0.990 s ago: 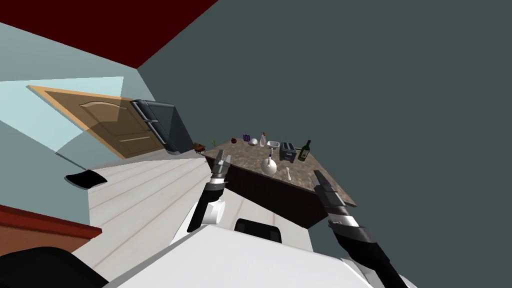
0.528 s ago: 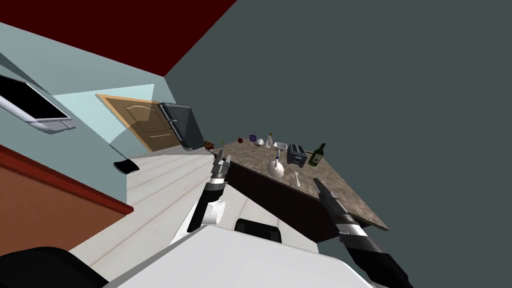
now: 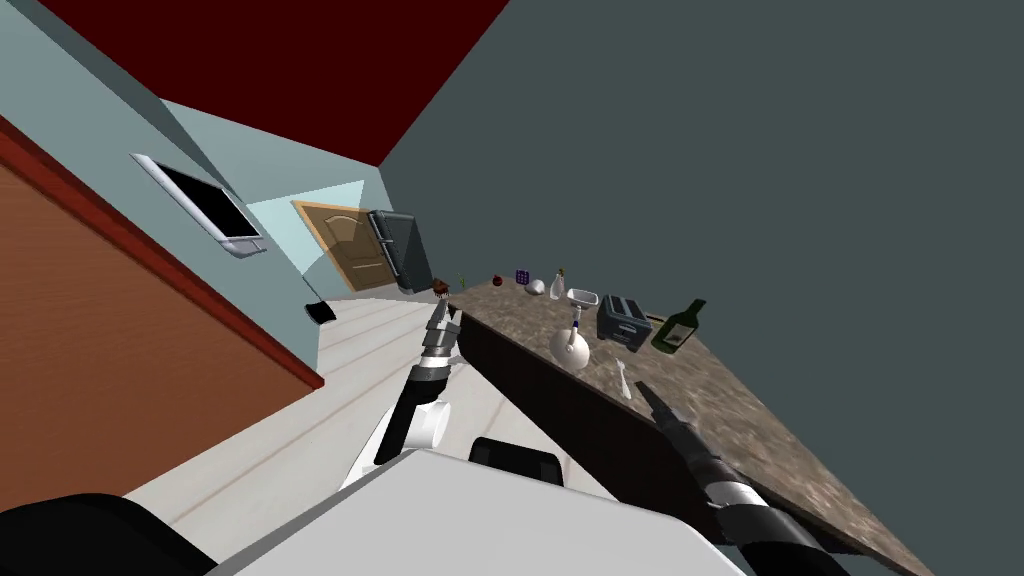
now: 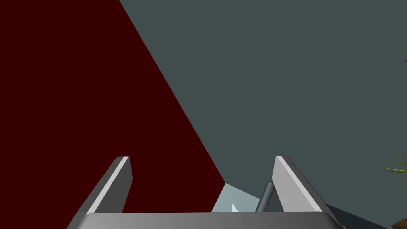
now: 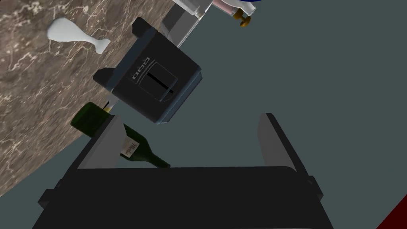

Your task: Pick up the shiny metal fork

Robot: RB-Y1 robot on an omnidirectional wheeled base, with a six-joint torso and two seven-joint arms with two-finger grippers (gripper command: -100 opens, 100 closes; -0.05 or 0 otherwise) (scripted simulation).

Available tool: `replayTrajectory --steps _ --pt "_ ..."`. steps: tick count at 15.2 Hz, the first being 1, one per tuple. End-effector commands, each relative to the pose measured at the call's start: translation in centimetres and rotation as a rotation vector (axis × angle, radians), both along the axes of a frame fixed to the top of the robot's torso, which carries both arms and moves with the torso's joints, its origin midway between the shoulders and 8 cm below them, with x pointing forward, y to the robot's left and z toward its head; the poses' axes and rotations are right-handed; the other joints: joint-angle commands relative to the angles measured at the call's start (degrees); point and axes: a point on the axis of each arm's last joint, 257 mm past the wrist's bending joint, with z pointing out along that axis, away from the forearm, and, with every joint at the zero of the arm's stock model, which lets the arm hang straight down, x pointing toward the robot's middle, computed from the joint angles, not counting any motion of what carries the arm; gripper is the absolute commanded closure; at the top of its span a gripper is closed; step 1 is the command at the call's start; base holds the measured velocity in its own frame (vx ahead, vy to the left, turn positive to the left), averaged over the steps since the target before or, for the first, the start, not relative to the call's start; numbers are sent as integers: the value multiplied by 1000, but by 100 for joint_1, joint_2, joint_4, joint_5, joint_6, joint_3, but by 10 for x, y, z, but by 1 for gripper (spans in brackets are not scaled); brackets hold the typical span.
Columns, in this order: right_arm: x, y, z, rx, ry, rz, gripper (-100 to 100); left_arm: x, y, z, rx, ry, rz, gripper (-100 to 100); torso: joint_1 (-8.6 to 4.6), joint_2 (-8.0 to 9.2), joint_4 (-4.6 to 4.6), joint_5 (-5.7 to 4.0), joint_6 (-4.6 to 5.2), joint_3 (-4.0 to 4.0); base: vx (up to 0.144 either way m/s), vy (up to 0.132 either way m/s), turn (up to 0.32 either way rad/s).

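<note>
A pale utensil [image 3: 623, 378] with a broad end and a narrow stem lies on the brown marbled counter [image 3: 700, 400], just ahead of my right gripper [image 3: 648, 392]. In the right wrist view it [image 5: 75, 35] lies to the left of the dark toaster [image 5: 153, 85]. A thin pale sliver [image 5: 111, 104] pokes out between the toaster and the green bottle [image 5: 89, 119]; I cannot tell which of the two is the fork. My right gripper [image 5: 190, 116] is open and empty above the counter's near edge. My left gripper [image 3: 443, 318] hangs open off the counter's near end, its fingers [image 4: 119, 179] holding nothing.
On the counter stand a white teapot [image 3: 571, 345], a toaster [image 3: 623, 320], a green bottle [image 3: 680, 328], a white tray [image 3: 582, 298] and small items further back. The counter's dark front [image 3: 560, 400] runs beside me. A door [image 3: 350, 245] and dark appliance [image 3: 405, 250] stand beyond.
The whole head view has swung: I have turned and moved closer along the counter. The right arm now reaches over the counter top, near the pale utensil.
</note>
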Motion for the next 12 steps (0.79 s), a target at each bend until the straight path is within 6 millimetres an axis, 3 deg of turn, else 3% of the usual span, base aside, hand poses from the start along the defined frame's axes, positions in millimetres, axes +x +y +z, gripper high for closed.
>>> replayTrajectory --steps 1,5,7,12 --pt "-13 -19 -21 -51 92 -20 -100 0 0 0 0 0 0 0 0 0 0 0 0 0 55 18 260" --pt "-39 -48 -49 -125 228 -53 -100 0 0 0 0 0 0 0 1 -2 -1 0 0 -1 46 15 277" --pt "-40 -50 -52 -126 239 -60 -100 0 0 0 0 0 0 0 3 -2 0 1 -1 -1 42 9 157" --pt "-85 -93 -84 -235 434 -106 -100 0 0 0 0 0 0 0 1 -1 0 1 0 -1 43 7 258"
